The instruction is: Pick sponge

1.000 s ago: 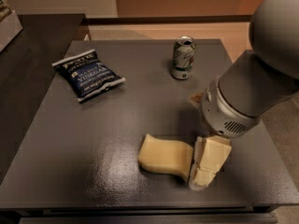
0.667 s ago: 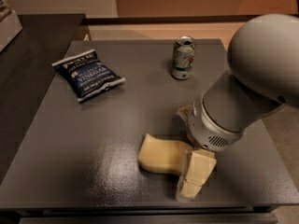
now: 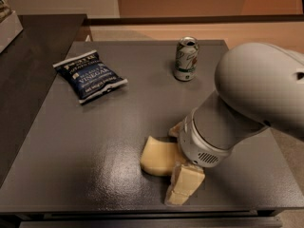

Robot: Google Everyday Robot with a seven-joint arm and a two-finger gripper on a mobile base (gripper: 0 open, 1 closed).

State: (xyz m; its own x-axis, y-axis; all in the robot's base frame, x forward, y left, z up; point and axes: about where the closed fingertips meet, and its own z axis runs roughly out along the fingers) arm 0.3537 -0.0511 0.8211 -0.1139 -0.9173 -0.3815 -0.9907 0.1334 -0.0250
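Dark grey counter (image 3: 71,175), front centre: sponge (image 3: 156,156), lying flat. Jaws low at its right end, spread open and straddling it, one pad (image 3: 184,182) in front and one behind.

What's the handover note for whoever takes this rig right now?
Gripper: low over the table's front centre. The jaws look open, one on each side of the sponge's right end, with no clamp seen.
Sponge: flat on the table, front centre, not lifted.
Soda can stands upright at the back and the chip bag lies back left; both are well apart from the sponge.
Done: gripper placed around the sponge.
Left: close the jaws, lift the sponge.
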